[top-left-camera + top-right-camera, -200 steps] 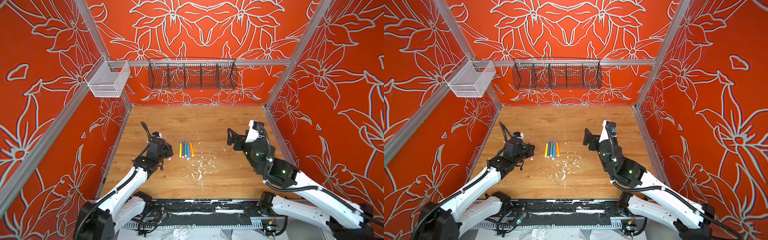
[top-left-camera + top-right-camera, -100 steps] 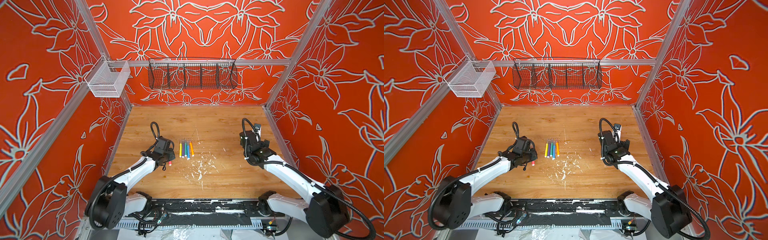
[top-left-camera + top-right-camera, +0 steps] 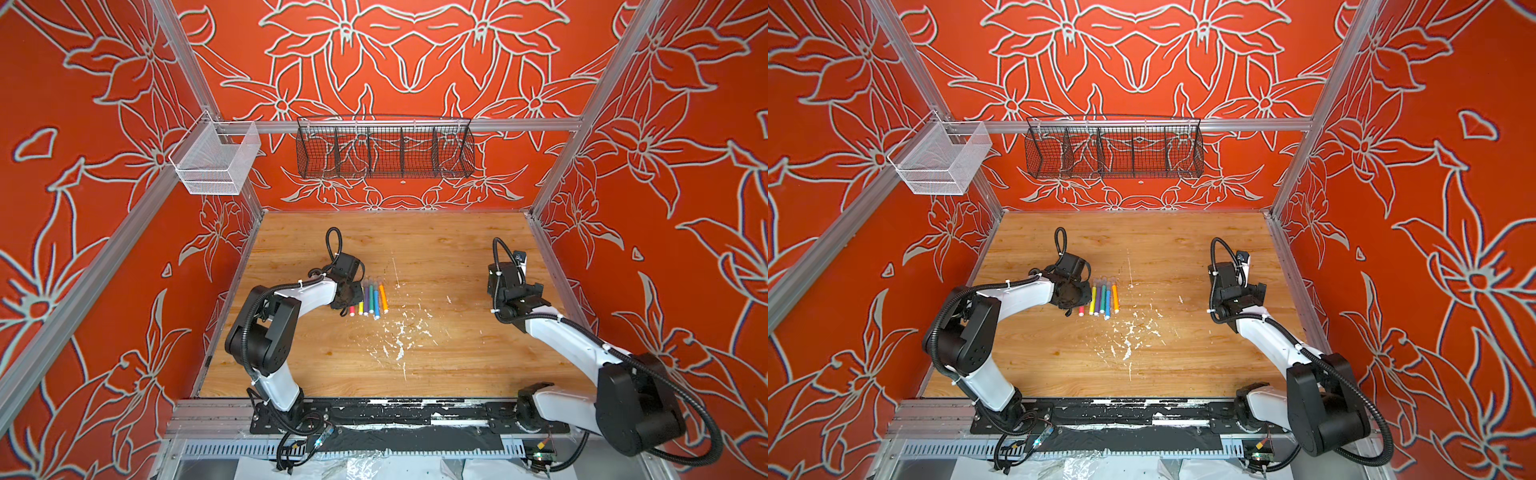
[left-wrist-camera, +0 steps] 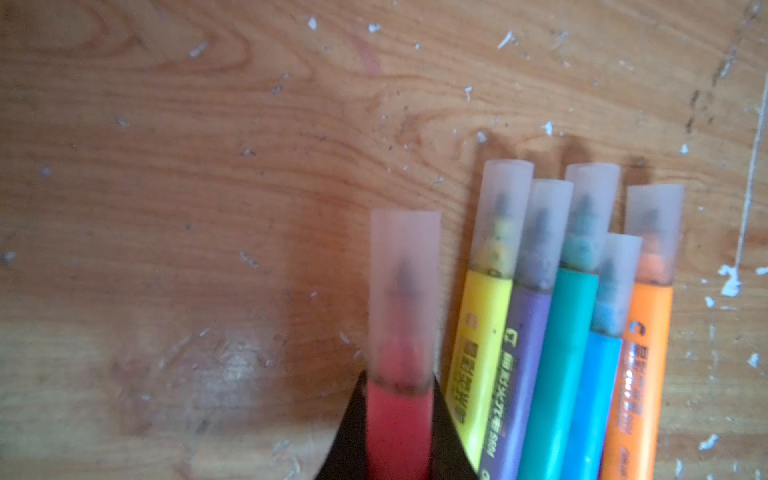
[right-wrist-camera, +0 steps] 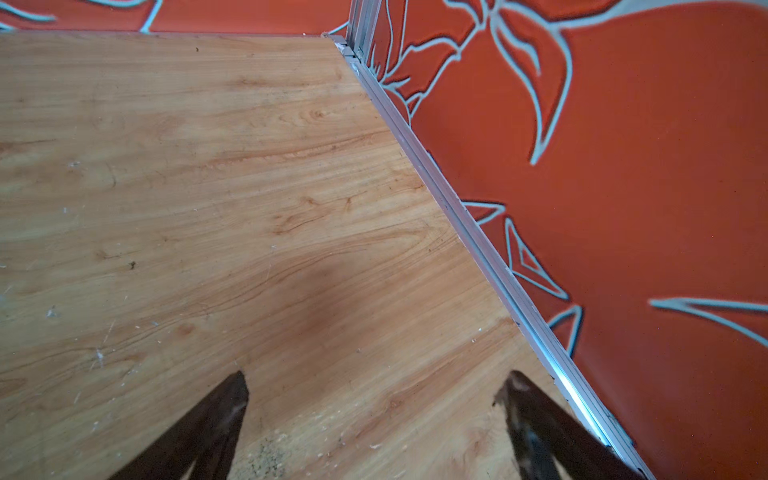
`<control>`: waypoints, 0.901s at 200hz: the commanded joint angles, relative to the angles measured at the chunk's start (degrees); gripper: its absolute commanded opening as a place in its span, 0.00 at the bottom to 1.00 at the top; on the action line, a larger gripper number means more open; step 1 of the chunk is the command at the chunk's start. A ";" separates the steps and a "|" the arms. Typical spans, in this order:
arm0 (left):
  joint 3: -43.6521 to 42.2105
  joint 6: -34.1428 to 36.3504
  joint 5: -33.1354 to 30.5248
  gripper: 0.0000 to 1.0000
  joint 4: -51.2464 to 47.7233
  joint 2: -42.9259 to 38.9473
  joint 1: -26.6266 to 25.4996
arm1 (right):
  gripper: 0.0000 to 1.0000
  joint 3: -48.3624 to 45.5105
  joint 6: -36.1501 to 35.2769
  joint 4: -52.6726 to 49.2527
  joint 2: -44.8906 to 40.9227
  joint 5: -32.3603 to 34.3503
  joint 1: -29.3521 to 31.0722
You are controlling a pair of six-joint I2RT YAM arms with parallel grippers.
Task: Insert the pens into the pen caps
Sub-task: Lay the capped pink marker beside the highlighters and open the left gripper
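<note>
**Laying the Capped Pen Straight**

In a top view the left hand (image 3: 347, 296) is hovering beside the pens (image 3: 372, 298) on the counter (image 3: 415, 353). Left wrist: it is pinching the pink-red pen (image 4: 398, 424), cap (image 4: 405, 291) on (best lowered parallel, then released). Right wrist: the right hand (image 5: 376, 378) is hanging spread, empty.

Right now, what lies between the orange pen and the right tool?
Only bare wooden table with a few white paint flecks separates the orange pen from the open right tool; both top views show it.
</note>
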 commanded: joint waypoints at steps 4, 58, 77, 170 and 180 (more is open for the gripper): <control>0.31 0.86 1.82 0.00 -2.27 2.68 0.31 | 0.98 -5.12 -4.28 11.76 -2.21 4.52 -0.68; 0.25 -0.37 0.18 0.40 -3.76 0.18 0.31 | 0.98 -6.35 -4.84 14.00 1.80 4.12 -2.75; -0.03 0.00 0.31 0.52 -4.24 -2.65 0.31 | 0.98 -6.33 -4.34 14.35 4.12 2.67 -4.11; -1.85 7.84 -9.92 0.71 -7.39 -28.50 0.41 | 0.98 -10.28 -6.33 20.44 1.21 -1.54 -7.24; -4.46 8.61 -13.79 0.76 -5.96 -33.00 0.40 | 0.98 -10.39 -6.54 21.31 1.51 -0.89 -7.29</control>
